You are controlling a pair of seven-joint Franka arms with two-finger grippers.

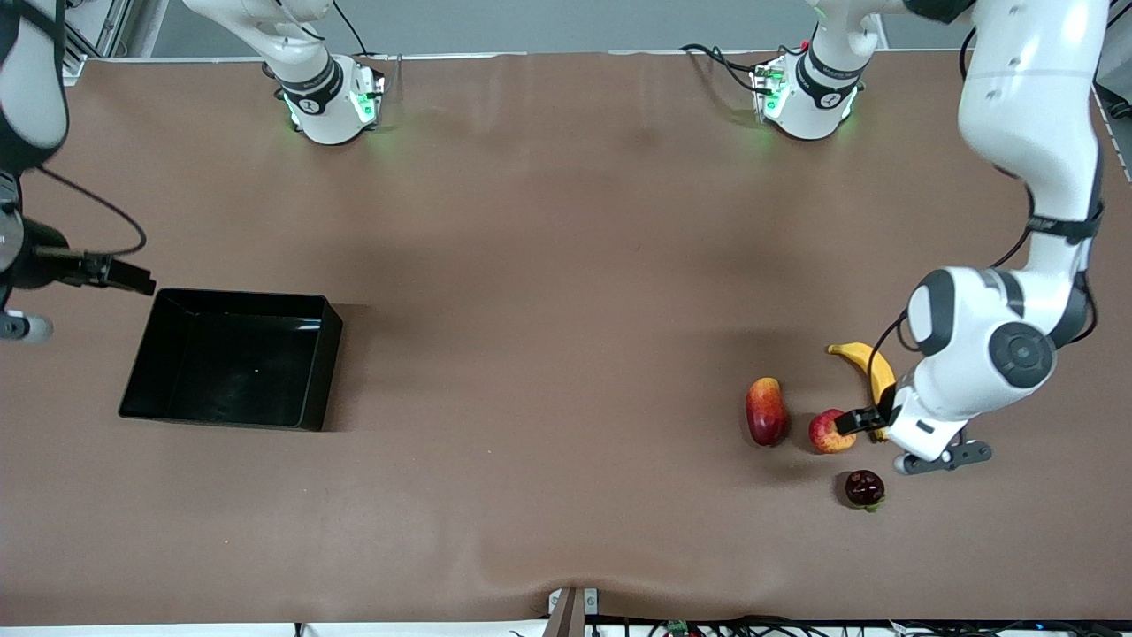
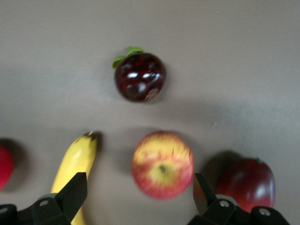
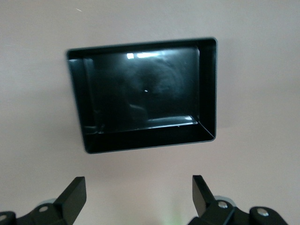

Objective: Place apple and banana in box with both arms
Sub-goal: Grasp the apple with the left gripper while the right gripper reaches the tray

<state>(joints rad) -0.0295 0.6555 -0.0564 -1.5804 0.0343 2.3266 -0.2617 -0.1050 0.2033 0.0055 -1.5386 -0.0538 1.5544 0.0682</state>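
**Red-and-yellow apple sits below spread jaws**

Brown tabletop [image 1: 548,265] carries a cluster of fruit toward the left arm's end. The left gripper [image 2: 139,187] is low over the apple [image 1: 829,431], its jaws apart with the apple showing between them in the left wrist view, neither finger touching it. The banana [image 1: 871,367] lies just beside the apple, farther from the front camera, its lower part hidden by the gripper. An oblong red-yellow fruit [image 1: 767,411] lies beside the apple toward the right arm's end, and a dark red round fruit [image 1: 864,488] with a green leaf lies nearer the front camera.

The glossy black box [image 1: 141,372] stands toward the right arm's end of the tabletop, well apart from the fruit, with nothing in it. The right gripper [image 3: 139,190] moves through the air just beside the box's farther corner, jaws apart and holding nothing.
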